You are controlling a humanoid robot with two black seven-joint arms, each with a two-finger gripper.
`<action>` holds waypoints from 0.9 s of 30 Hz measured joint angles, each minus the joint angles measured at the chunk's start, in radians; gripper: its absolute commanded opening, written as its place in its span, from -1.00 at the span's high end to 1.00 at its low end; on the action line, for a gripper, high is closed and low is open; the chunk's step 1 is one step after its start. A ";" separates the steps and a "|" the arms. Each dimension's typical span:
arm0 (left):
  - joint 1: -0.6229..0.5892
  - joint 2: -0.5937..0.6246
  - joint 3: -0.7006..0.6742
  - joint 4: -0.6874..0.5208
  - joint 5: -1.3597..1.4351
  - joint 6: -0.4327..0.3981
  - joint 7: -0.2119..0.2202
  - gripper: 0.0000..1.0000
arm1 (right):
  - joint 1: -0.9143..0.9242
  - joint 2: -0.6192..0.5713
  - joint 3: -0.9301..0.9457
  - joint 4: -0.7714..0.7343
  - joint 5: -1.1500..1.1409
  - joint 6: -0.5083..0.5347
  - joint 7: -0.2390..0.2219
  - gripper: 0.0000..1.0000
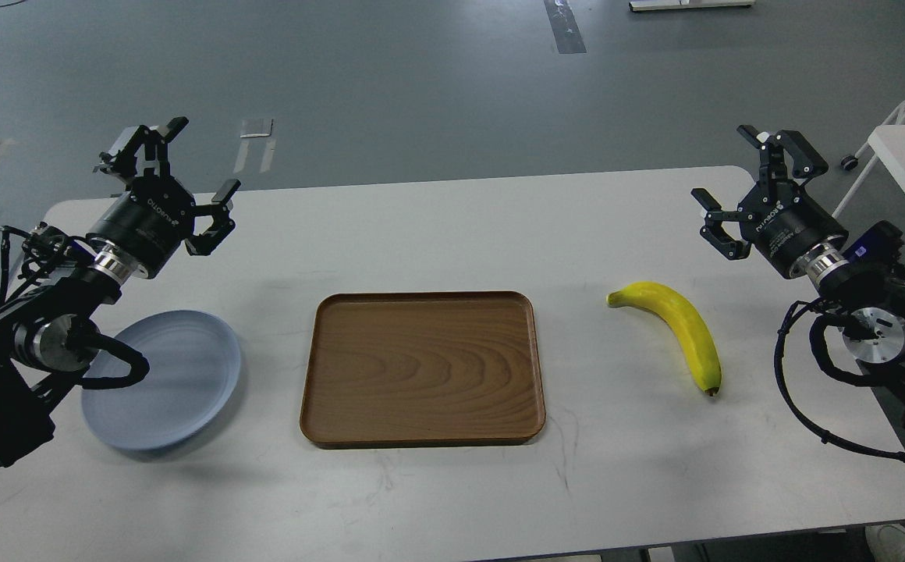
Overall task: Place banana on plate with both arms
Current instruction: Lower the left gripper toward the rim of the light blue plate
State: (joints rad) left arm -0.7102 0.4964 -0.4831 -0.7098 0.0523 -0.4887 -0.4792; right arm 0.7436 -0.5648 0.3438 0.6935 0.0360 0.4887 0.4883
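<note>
Here we are with nothing picked up. The banana (pixel 675 328) lies flat on the white bench (pixel 452 499) out at three o'clock from the wooden tray (pixel 421 367), which holds the middle of the surface. Its green-tinged stem end points toward the tray and its dark tip points toward the near edge. The plate (pixel 179 390), pale grey-blue and empty, sits at nine o'clock from the tray, so fruit and dish are well apart with the tray between them.

Now the arms. The right gripper (pixel 761 183) hovers above the bench at about one o'clock from the banana, fingers spread wide and holding nothing. It is the closer arm to the fruit, which I'd judge makes it the one for the pick-up. The left gripper (pixel 168 176) hangs at twelve o'clock from the plate, also spread open and empty; part of that arm and its cable cross in front of the plate's left rim.

That layout explains the two-arm call: each target lies on a different arm's side. My read is that the banana has to travel across the tray, perhaps by a hand-off, or the plate gets brought toward it. Its curve means a grasp across the thick middle would likely sit steadier than one near either end.
</note>
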 measured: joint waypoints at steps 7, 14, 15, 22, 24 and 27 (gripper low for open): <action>-0.004 0.004 0.004 0.003 0.007 0.000 -0.001 -1.00 | 0.000 -0.004 -0.001 0.001 0.000 0.000 0.000 -1.00; -0.064 0.066 0.003 0.078 0.016 0.000 0.001 -1.00 | 0.006 -0.012 -0.002 0.004 -0.002 0.000 0.000 -1.00; -0.069 0.079 0.003 0.079 0.022 0.000 0.000 -1.00 | 0.006 -0.013 -0.002 0.007 -0.002 0.000 0.000 -1.00; -0.095 0.232 0.004 -0.072 0.320 0.000 -0.009 -1.00 | 0.007 -0.024 -0.002 0.011 -0.002 0.000 0.000 -1.00; -0.096 0.291 0.002 -0.171 0.495 0.000 -0.009 -1.00 | 0.007 -0.028 -0.001 0.011 -0.002 0.000 0.000 -1.00; -0.095 0.383 0.001 -0.329 0.725 -0.001 -0.010 -1.00 | 0.007 -0.035 0.000 0.012 -0.004 0.000 0.000 -1.00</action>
State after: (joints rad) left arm -0.8056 0.8794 -0.4823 -1.0385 0.7770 -0.4892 -0.4887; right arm 0.7502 -0.5996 0.3437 0.7058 0.0317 0.4887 0.4887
